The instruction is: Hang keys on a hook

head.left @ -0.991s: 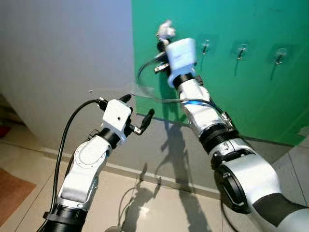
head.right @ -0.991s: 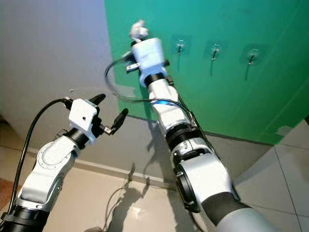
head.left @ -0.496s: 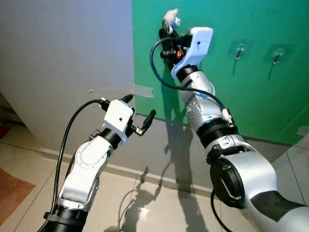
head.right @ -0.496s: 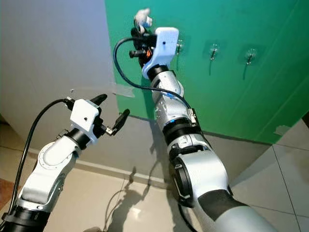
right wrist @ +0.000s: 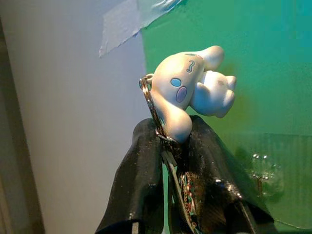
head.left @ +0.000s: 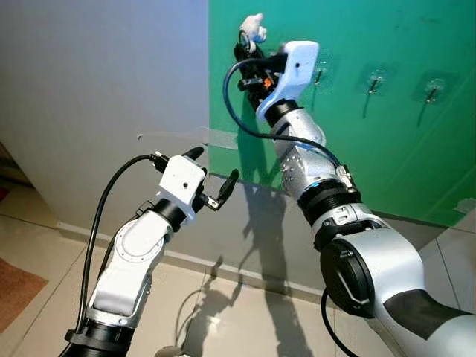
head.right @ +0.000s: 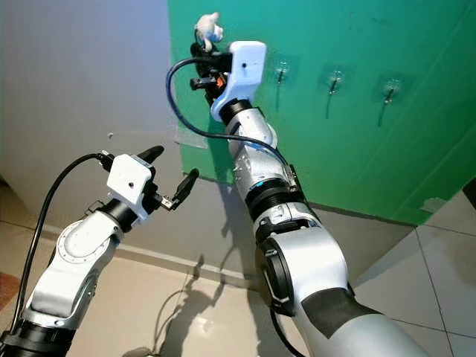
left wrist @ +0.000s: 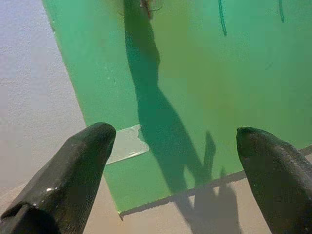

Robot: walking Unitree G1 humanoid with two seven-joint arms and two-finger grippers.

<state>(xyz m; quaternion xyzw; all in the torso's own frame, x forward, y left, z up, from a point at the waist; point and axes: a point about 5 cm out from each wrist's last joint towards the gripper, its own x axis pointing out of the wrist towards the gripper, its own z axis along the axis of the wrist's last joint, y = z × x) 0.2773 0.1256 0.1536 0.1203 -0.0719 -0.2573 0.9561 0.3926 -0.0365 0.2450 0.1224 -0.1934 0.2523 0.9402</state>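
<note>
The keys hang from a key ring with a white toy figure (right wrist: 187, 92) on it. My right gripper (right wrist: 173, 141) is shut on them, the figure sticking up above the fingertips. It is raised high against the green board's (head.left: 372, 163) upper left corner, figure (head.left: 251, 28) topmost. Three small clear hooks (head.left: 318, 73) (head.left: 374, 80) (head.left: 431, 89) run in a row on the board to the right of the gripper; the nearest hook (right wrist: 263, 170) lies just beside the fingers. My left gripper (head.left: 213, 169) is open, lower down in front of the grey wall, holding nothing.
Clear tape (head.left: 222, 139) fixes the board's left edge to the grey wall (head.left: 97, 89). A pale tiled floor (head.left: 238, 312) lies below, with my left arm's shadow on it by the wall's foot. A reddish mat (head.left: 15, 290) lies at the far left.
My right wrist has turned and risen, carrying the keys up and slightly left along the board's top. The left arm has stayed where it was.
</note>
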